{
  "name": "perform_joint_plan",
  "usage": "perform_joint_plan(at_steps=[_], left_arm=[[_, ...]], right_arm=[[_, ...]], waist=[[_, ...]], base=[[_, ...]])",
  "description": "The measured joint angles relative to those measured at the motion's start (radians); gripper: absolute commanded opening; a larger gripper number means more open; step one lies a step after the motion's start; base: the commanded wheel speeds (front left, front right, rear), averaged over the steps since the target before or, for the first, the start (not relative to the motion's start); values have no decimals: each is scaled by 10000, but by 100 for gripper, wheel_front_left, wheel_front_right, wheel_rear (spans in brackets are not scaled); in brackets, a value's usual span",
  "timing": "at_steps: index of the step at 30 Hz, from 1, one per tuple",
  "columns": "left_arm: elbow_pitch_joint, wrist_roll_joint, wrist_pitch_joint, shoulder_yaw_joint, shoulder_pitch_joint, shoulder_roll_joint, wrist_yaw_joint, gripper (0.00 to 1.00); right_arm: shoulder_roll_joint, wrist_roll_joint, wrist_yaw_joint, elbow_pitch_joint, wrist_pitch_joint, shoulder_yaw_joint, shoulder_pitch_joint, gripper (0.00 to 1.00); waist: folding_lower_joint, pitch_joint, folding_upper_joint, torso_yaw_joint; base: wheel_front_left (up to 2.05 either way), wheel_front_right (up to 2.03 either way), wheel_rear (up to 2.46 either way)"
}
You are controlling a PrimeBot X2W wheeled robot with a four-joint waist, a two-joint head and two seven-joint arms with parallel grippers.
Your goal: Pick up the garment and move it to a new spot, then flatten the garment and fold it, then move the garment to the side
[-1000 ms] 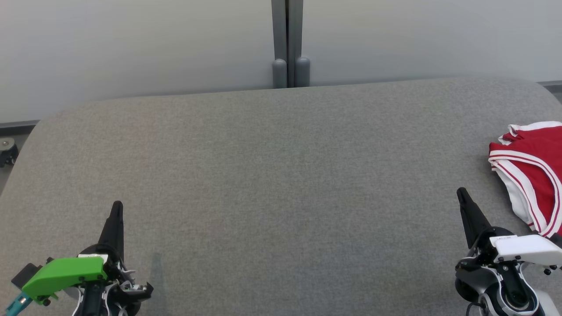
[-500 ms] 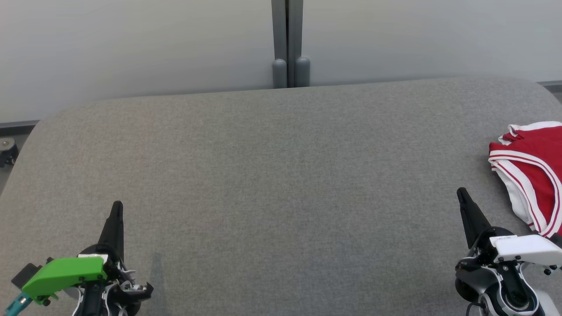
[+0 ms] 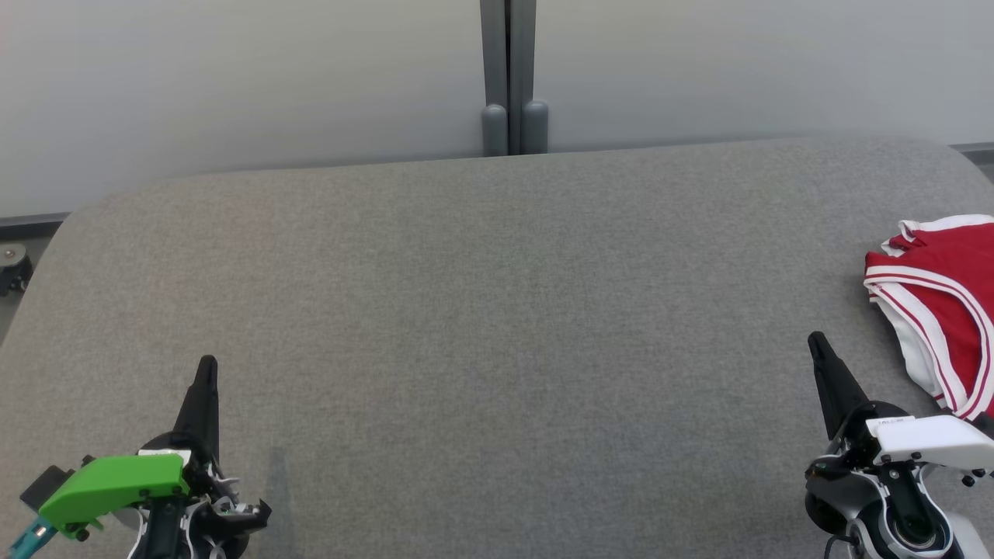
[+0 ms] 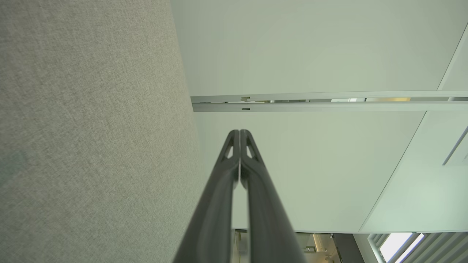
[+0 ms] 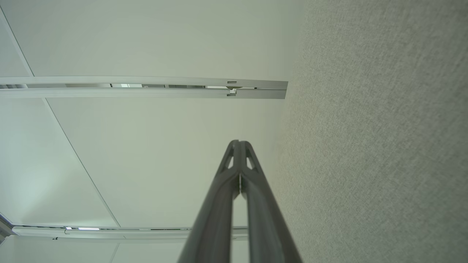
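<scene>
Right fingers near red-white garment

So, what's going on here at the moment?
Nothing is being handled right now. The left gripper and right gripper sit shut and empty over the near side of the grey table. The red and white garment lies at the table's right edge, close to the right gripper but untouched.

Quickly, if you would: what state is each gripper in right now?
Left gripper: closed, holding nothing.
Right gripper: closed, holding nothing; the red and white garment lies apart from it.
</scene>
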Motion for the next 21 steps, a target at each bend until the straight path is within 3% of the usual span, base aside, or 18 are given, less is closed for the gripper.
perform_joint_plan(at_steps=[21], left_arm=[[0,0,0,0,0,0,0,0]], right_arm=[[0,0,0,0,0,0,0,0]], waist=[[0,0,0,0]], base=[[0,0,0]])
